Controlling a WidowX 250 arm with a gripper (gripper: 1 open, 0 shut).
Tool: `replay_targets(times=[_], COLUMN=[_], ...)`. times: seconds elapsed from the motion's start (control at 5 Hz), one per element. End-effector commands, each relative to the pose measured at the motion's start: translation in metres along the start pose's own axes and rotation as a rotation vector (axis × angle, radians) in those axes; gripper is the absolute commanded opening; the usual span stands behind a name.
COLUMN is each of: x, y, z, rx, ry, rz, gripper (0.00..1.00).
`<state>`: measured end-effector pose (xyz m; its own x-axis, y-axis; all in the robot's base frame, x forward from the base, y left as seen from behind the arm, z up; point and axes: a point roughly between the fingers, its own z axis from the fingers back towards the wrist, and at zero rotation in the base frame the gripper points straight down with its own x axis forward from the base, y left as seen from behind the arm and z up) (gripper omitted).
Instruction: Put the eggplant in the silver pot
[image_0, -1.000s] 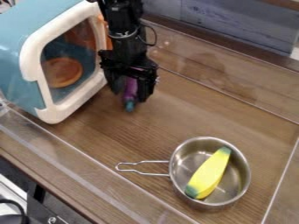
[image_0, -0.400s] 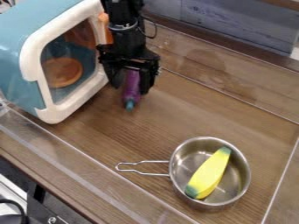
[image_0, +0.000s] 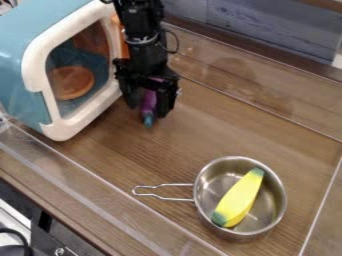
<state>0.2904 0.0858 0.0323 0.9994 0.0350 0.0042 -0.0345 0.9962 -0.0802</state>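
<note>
The purple eggplant (image_0: 150, 106) lies on the wooden table just right of the toy microwave, its green stem cap toward the front. My gripper (image_0: 148, 100) points straight down over it, open, with a black finger on each side of the eggplant. Most of the eggplant is hidden behind the fingers. Whether they touch it I cannot tell. The silver pot (image_0: 274, 188) sits at the front right, well apart from the gripper, its wire loop handle pointing left.
A yellow-green oblong toy (image_0: 239, 197) lies inside the pot. The teal-and-white toy microwave (image_0: 60, 62) stands at the left, close beside the gripper, with its door closed. A clear plastic wall (image_0: 54, 160) rims the table's front.
The gripper has lifted slightly and come back down over the eggplant, ending almost where it was. Its jaws stay open and the eggplant has not moved.
</note>
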Motion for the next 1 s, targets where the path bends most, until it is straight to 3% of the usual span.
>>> replay_targets(times=[0.0, 0.2, 0.6, 0.8], x=[0.01, 0.012, -0.009, -0.025], y=[-0.004, -0.014, -0.031, -0.08], z=[0.003, -0.003, 0.049, 0.07], rx=[0.016, 0.012, -0.008, -0.034], ry=[-0.042, -0.03, -0.012, 0.003], rz=[-0.037, -0.056, 0.053, -0.071], gripper=[1.0, 0.0, 0.0, 0.0])
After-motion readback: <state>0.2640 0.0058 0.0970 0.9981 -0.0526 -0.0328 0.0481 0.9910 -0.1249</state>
